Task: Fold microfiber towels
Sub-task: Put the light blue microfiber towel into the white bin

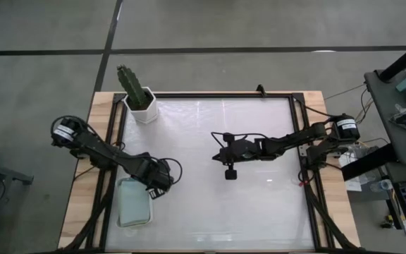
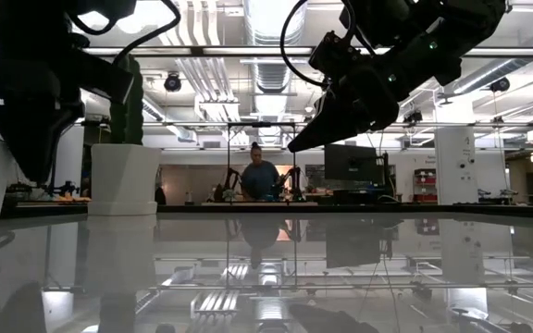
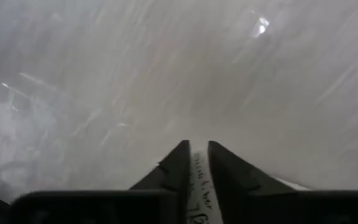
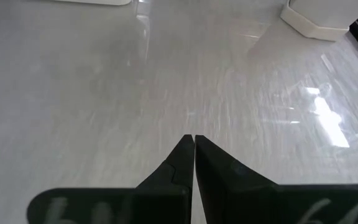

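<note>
My left claw (image 1: 158, 189) hangs beside the tray; no loose towel lies on the table.

Its fingers stand nearly together with a thin gap, nothing between them. Just beside it, the white tray (image 1: 120, 220) holds a sage-green towel (image 1: 134, 203), flat and neatly squared. My right claw (image 1: 229, 156) waits pinched shut above mid-table. My worry: dropping blind, I could snag the folded cloth or nudge the tray toward the cactus pot (image 1: 143, 109).
</note>
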Tool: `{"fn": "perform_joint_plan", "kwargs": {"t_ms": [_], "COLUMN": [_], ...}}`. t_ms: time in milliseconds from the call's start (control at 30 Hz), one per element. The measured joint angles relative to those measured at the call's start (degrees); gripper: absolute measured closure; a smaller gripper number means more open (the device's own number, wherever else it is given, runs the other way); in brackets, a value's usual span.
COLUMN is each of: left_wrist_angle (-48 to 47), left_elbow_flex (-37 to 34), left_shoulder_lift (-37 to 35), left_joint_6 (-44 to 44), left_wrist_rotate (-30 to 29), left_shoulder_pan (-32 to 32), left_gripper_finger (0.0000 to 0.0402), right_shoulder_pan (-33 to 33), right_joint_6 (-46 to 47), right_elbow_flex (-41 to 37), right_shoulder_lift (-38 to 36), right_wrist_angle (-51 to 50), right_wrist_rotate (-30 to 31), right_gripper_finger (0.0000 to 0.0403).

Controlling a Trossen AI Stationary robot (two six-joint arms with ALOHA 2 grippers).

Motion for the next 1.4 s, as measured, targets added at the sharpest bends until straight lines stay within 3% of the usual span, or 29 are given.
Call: {"fn": "perform_joint_plan", "kwargs": {"t_ms": [100, 500, 833, 1133, 1400], "left_wrist_angle": [-0.01, -6.24, -8.12, -16.86, -17.08], "left_elbow_flex": [0.28, 6.85, 7.72, 12.38, 12.28], "left_shoulder_lift": [-0.6, -1.63, -3.43, -5.39, -5.73], "left_joint_6": [0.04, 1.86, 1.53, 1.44, -1.46], "left_wrist_rotate": [-0.89, -1.08, -2.0, 2.06, 8.29], "left_shoulder_pan": [0.0, -0.02, -0.07, -0.15, -0.86], "left_gripper_finger": [0.0393, 0.0398, 0.0398, 0.0398, 0.0398], "right_shoulder_pan": [0.0, 0.0, 0.0, 0.0, 0.0], "right_joint_6": [-0.05, 0.37, 0.82, 0.85, 0.87], "right_elbow_flex": [0.0, -0.02, -0.02, -0.07, -0.07], "right_shoulder_lift": [0.0, 0.02, 0.02, 0.04, 0.04], "right_wrist_angle": [0.0, 0.04, 0.02, 0.15, 0.04], "right_wrist_rotate": [0.0, 0.0, -0.01, -0.01, -0.01], "right_gripper_finger": [0.0394, 0.0394, 0.0394, 0.0394, 0.0394]}}
